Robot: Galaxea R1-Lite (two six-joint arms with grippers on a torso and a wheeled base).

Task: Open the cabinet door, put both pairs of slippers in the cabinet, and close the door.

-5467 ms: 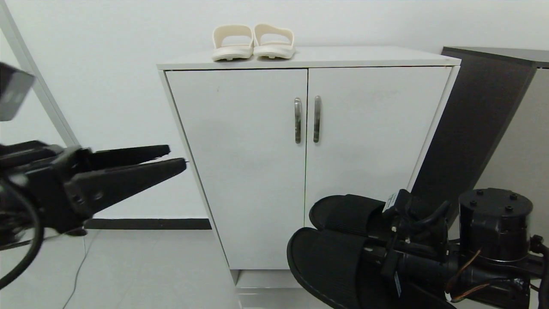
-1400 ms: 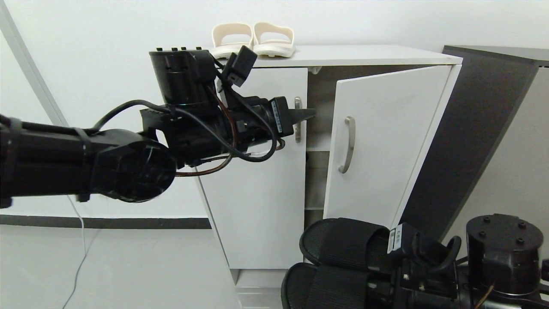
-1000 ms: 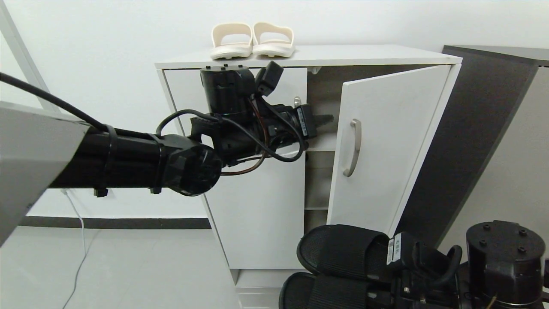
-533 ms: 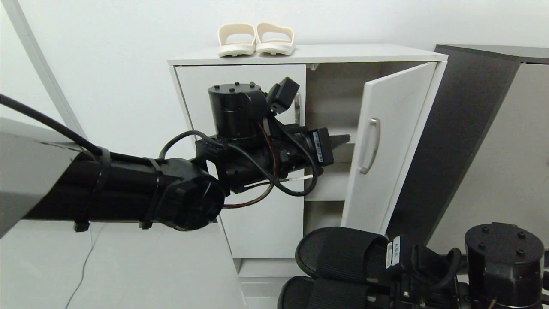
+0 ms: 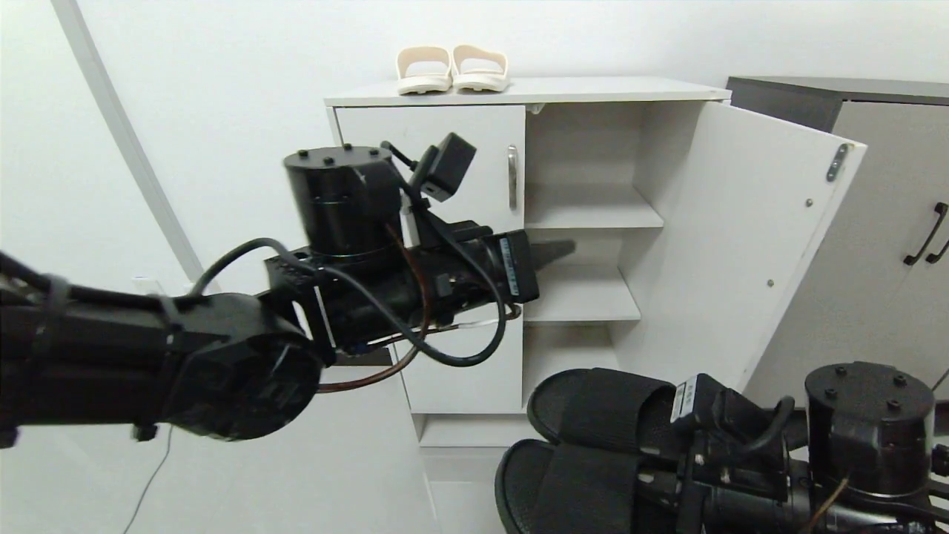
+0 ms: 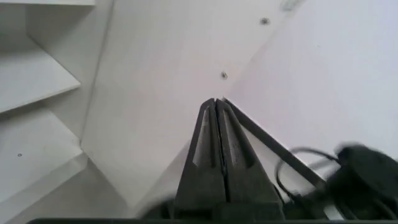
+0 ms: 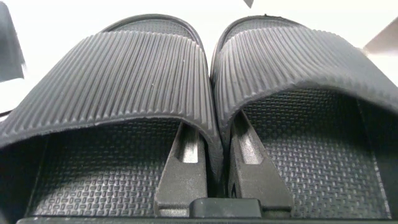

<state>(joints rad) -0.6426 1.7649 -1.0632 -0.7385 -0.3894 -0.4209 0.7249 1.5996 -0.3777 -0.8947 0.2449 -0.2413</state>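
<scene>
The cabinet door now stands wide open; left gripper pinched closed, right gripper clamping black slippers.

Cabinet: plain white throughout, door and shelves included. Its handle is brushed silver.
Cream slippers: uniform off-white, no pattern.
Black slippers: matte black. The straps are ribbed in fine parallel lines, and the footbeds carry a small embossed grid.
Left end effector and right end effector: black.
Neighbouring unit: light grey front, dark grey top, black handles.
Wall: white.
</scene>
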